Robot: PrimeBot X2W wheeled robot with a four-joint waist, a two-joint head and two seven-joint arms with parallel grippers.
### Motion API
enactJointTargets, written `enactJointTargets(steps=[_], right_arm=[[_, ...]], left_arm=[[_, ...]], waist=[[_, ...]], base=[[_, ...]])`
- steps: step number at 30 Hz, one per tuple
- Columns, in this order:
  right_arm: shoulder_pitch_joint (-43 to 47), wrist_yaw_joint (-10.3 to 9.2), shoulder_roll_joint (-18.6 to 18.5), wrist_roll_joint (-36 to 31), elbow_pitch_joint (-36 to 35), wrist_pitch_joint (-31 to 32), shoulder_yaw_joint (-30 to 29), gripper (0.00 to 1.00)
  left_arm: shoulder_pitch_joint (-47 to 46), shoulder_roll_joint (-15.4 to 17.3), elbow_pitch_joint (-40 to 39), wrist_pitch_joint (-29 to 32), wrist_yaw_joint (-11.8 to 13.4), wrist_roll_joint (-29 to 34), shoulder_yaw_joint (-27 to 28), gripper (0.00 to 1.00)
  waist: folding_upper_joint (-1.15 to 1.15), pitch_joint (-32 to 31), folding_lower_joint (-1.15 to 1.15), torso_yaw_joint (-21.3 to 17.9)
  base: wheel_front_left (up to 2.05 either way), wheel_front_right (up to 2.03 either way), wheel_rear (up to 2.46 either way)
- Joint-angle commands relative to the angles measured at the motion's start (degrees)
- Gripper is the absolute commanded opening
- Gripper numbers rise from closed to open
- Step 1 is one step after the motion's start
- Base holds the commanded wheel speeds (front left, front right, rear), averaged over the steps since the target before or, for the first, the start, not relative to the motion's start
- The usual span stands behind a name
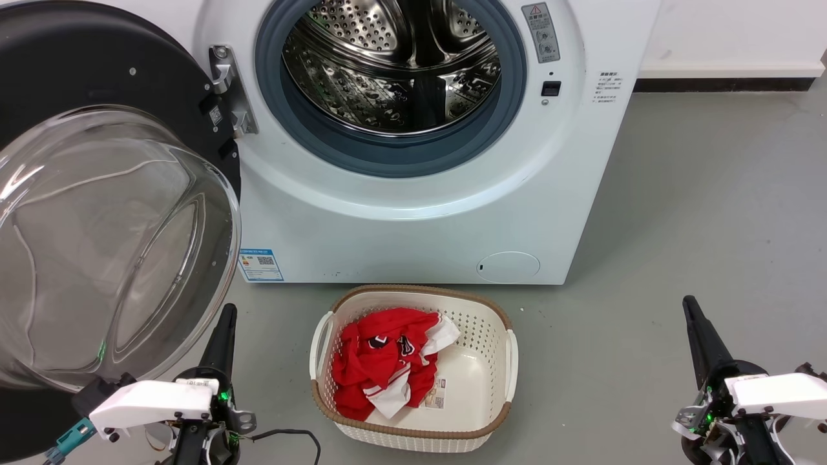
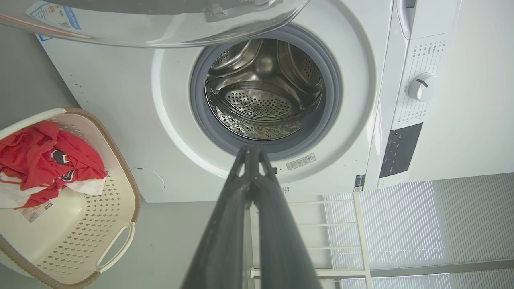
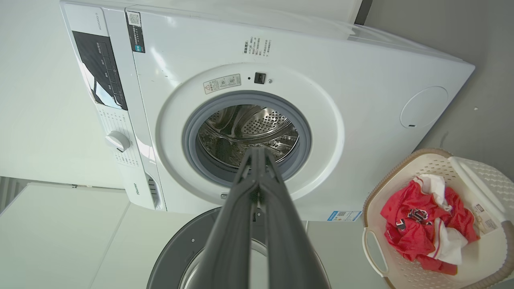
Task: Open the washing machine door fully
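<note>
The washing machine door (image 1: pixel 97 194) stands swung far out to the left on its metal hinge (image 1: pixel 227 90), its black disc and bulging clear glass bowl facing me. The glass bowl (image 2: pixel 160 24) crosses the top of the left wrist view, and the door's dark rim (image 3: pixel 176 257) lies at the bottom of the right wrist view. The steel drum (image 1: pixel 394 64) is exposed inside its grey ring. My left gripper (image 1: pixel 227 310) is shut and empty, just beside the bowl's lower right edge. My right gripper (image 1: pixel 689 302) is shut and empty, low at the right, far from the door.
A cream laundry basket (image 1: pixel 510 342) holding a red and white garment (image 1: pixel 381 361) sits on the grey floor in front of the machine, between my arms. A small round white flap (image 1: pixel 509 266) is low on the machine's front. A white wall runs behind at the right.
</note>
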Motion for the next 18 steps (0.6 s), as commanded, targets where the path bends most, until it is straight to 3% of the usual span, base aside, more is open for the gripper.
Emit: enactJointTargets(steps=[1, 18], right_arm=[[-1.1, 0.01, -0.1, 1.4, 0.1, 0.5, -0.1, 0.0], [-1.5, 0.0, -0.1, 8.4, 0.8, 2.2, -0.5, 0.0]], left_arm=[[0.1, -0.1, 0.0, 0.5, -0.4, -1.4, 0.2, 0.0], [0.3, -0.4, 0.3, 2.3, -1.1, -8.5, 1.2, 0.0]], waist=[[0.0, 0.0, 0.0, 0.0], [0.0, -0.5, 0.0, -0.4]], base=[[0.0, 0.0, 0.0], [0.0, 0.0, 0.0]])
